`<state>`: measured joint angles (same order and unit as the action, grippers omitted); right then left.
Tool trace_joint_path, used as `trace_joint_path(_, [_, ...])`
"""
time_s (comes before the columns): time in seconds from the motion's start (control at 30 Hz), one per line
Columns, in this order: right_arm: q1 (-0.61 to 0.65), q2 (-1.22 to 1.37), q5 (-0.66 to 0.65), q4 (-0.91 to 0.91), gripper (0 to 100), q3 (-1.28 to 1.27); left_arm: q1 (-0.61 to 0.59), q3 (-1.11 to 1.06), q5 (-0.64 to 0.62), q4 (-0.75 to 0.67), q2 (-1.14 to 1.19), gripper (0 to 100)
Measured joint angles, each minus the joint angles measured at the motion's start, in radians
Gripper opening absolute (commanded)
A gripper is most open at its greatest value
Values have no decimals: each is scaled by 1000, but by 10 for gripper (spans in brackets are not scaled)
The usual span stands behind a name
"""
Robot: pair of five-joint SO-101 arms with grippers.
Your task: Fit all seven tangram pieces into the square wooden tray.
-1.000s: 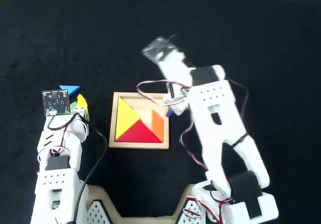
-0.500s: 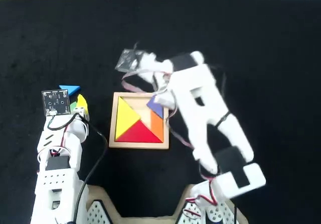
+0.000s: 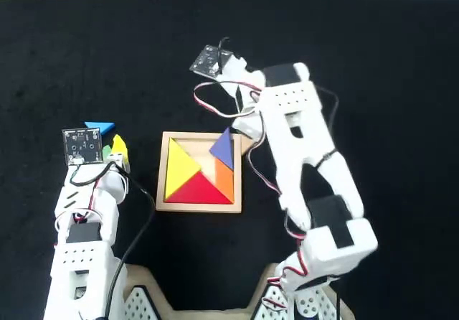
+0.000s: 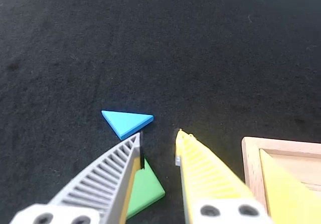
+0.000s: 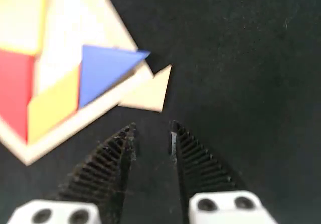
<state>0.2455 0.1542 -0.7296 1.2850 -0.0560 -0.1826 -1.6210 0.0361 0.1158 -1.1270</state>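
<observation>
Left of the tray (image 3: pixel 199 206), the left gripper (image 4: pixel 158 137) hangs spread and empty beside a light blue triangle (image 4: pixel 128 122) and a green piece (image 4: pixel 145 189). Inside the tray lie a yellow triangle (image 3: pixel 179 168), a red triangle (image 3: pixel 197 189) and an orange piece (image 3: pixel 226 181). A dark blue triangle (image 3: pixel 224 148) rests at the tray's far right corner (partly over the rim). Just right of that corner lies a pale triangle (image 5: pixel 149 93), with the right gripper (image 5: pixel 153 128) near it, slightly parted and empty.
</observation>
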Motion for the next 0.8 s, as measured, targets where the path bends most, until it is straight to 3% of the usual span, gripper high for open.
trace_joint_path(0.2, [87,114,104,-64,335,-20,2,0,0,0,0,123])
trace_joint_path(0.47, [137,226,61,-64,263,31,2,0,0,0,0,123])
trace_joint_path(0.8, [141,333,49,-63,261,124,2,0,0,0,0,123])
